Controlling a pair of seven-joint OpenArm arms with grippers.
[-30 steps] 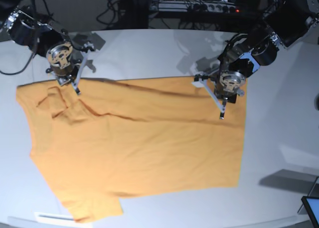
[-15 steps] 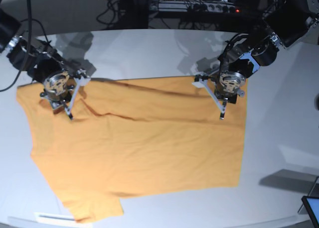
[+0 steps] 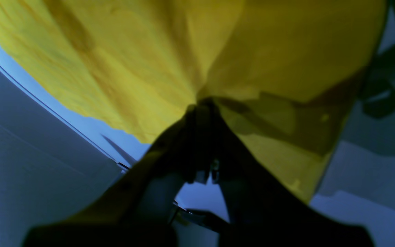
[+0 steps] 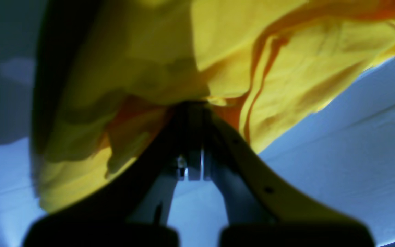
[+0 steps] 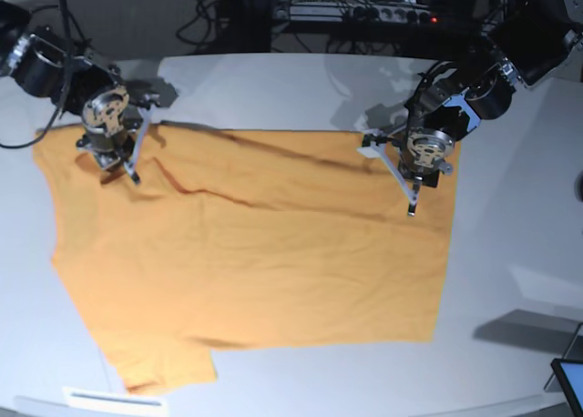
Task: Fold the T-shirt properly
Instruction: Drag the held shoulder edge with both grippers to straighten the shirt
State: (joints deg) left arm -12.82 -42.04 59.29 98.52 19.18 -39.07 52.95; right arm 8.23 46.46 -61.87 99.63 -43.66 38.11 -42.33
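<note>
The orange T-shirt [image 5: 255, 262] lies spread over the white table [image 5: 273, 89], one sleeve at the front left. On the view's right, my left gripper [image 5: 411, 208] is shut on the cloth near the shirt's far right corner. The left wrist view shows the fabric [image 3: 132, 61] bunched and lifted at the closed left gripper [image 3: 202, 103]. Over on the view's left, my right gripper [image 5: 133, 175] is shut on the cloth near the far left corner. In the right wrist view the shirt [image 4: 286, 68] hangs in folds from the closed right gripper [image 4: 194, 103]. No lettering shows.
Cables and a power strip [image 5: 364, 15] run behind the table's back edge. A white strip [image 5: 114, 401] lies at the front left edge. A screen corner [image 5: 569, 381] pokes in at the bottom right.
Both grippers have pulled the shirt's far edge toward the back of the table. The arm on the view's left moved most, and the wrinkles near it remain.
</note>
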